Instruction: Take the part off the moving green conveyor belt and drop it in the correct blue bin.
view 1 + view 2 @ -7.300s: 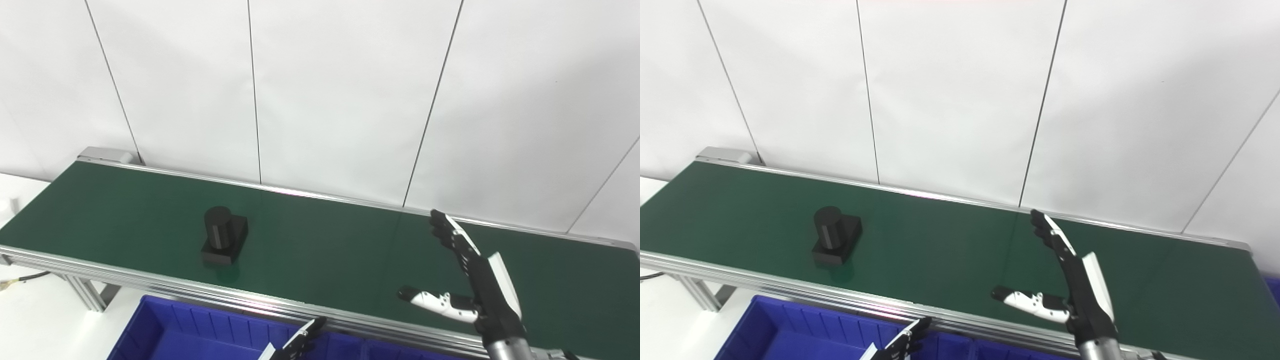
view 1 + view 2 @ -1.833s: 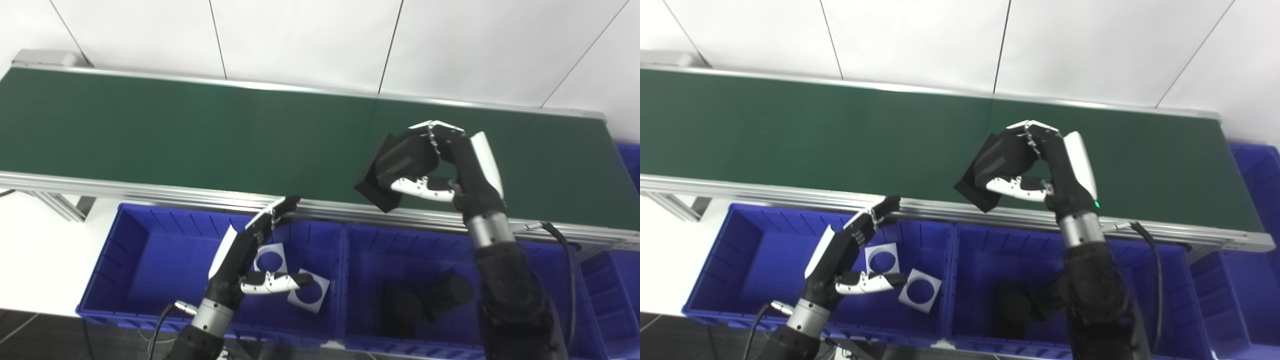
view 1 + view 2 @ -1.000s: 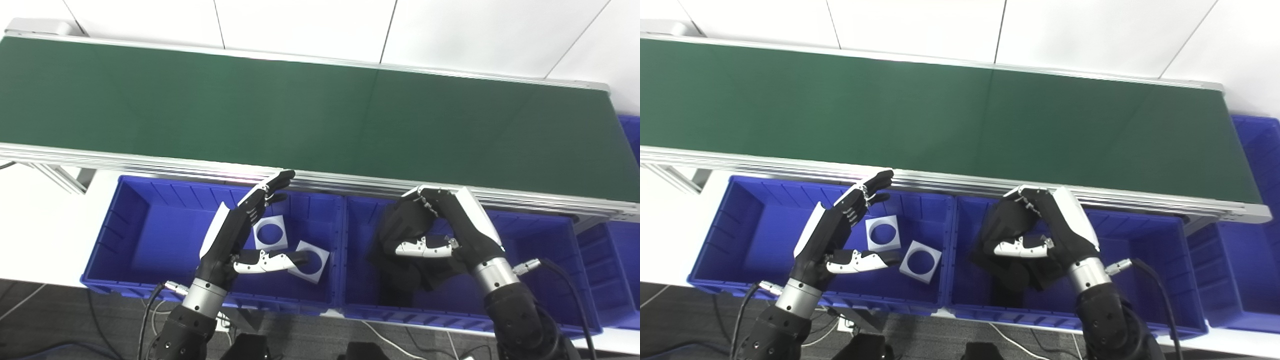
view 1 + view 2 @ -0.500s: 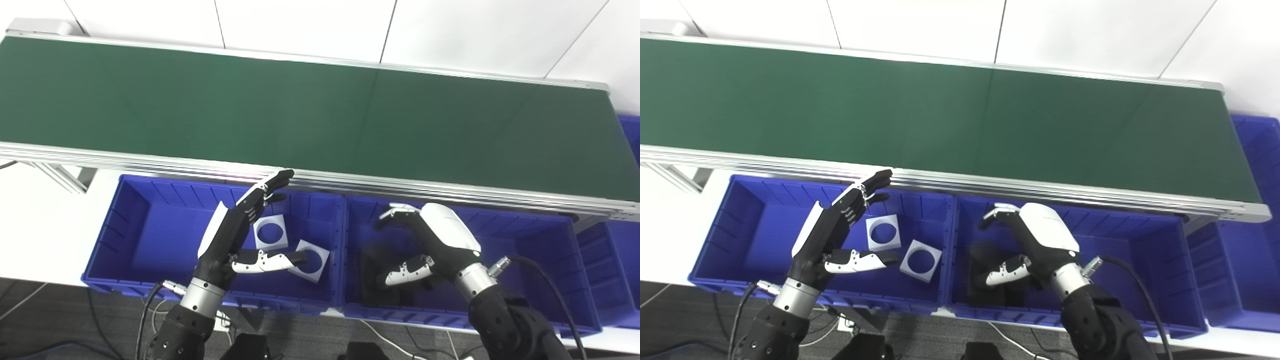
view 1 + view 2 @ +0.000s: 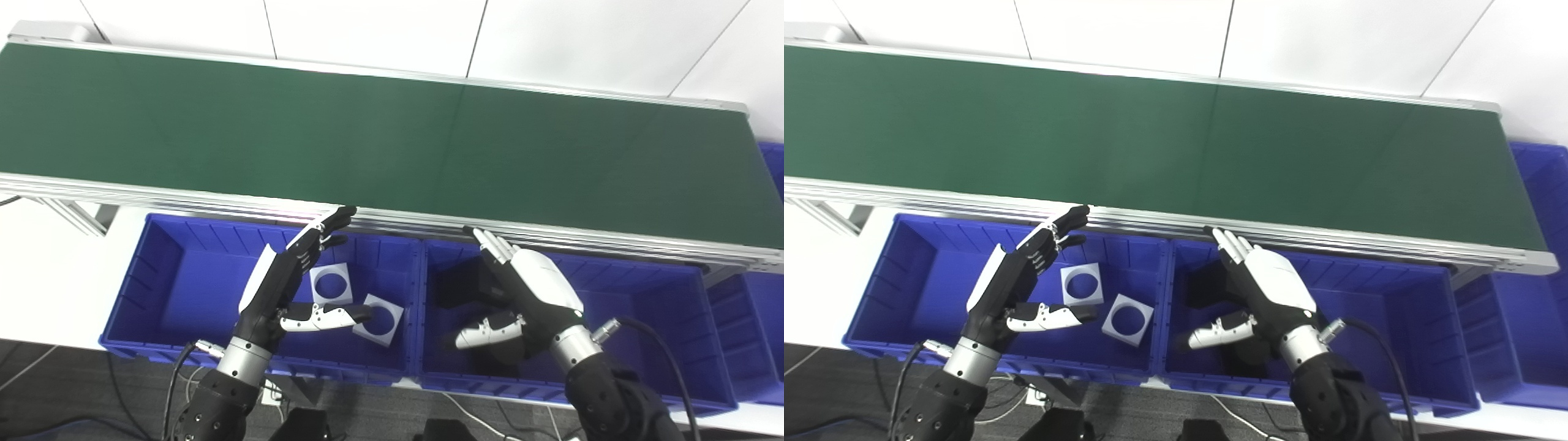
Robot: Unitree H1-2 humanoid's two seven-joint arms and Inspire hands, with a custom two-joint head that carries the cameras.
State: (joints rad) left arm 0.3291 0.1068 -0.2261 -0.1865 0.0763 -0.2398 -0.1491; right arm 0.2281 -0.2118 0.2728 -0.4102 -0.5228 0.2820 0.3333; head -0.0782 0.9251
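The green conveyor belt (image 5: 367, 135) runs across the top with nothing on it. My right hand (image 5: 527, 294) is open, fingers spread, over the middle blue bin (image 5: 643, 318). The black part (image 5: 456, 288) lies inside that bin just left of the fingers, free of the hand. More dark shapes under the palm are mostly hidden. My left hand (image 5: 282, 291) hovers open and empty over the left blue bin (image 5: 184, 288).
Two white square plates with round holes (image 5: 331, 285) (image 5: 380, 318) lie in the left bin beside my left thumb. A third blue bin (image 5: 1519, 331) stands at the far right. The belt's aluminium rail (image 5: 184, 199) runs just behind the bins.
My right hand carried the black part off the belt, lowered it into the middle bin and opened, letting it go. The left hand has hardly moved. The camera tilted down earlier.
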